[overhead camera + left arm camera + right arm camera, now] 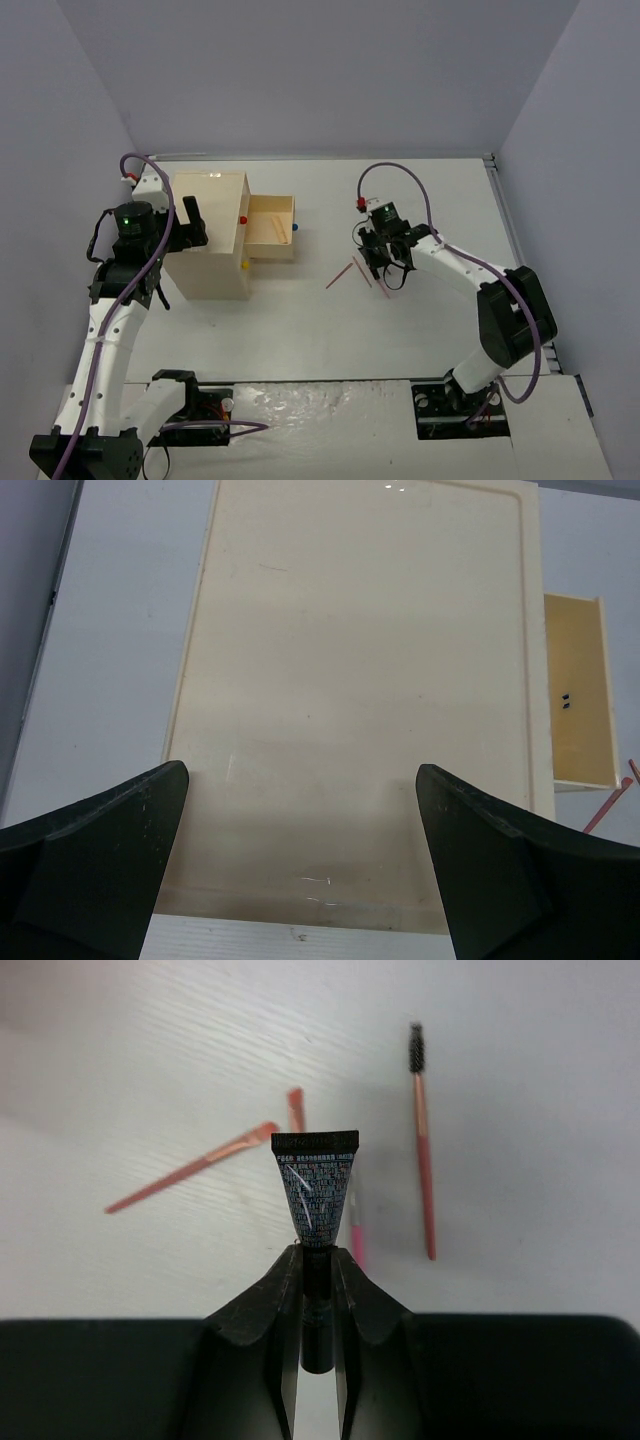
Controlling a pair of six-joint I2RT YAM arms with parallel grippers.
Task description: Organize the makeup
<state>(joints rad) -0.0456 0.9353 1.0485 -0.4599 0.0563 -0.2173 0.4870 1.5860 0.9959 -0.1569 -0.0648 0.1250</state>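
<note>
Firmly pinched: right pincer (318, 1260) clamps a small dark tube (315, 1185).
Pink sticks (190, 1170) lie on the bench (150, 1040) beneath; left pincer (300, 775) hangs wide open, empty, over the cream box (360, 630).

Bright, even overhead light fills the top view. The cream box (210, 235) throws only faint, soft shadows on the table (400, 330), and a small glare spot sits on its far top edge. To the box's right, the close view shows the dark tube (316, 1188) sharp, the tabletop beyond it blurred, and the right gripper (318, 1258) underexposed, nearly black.
</note>
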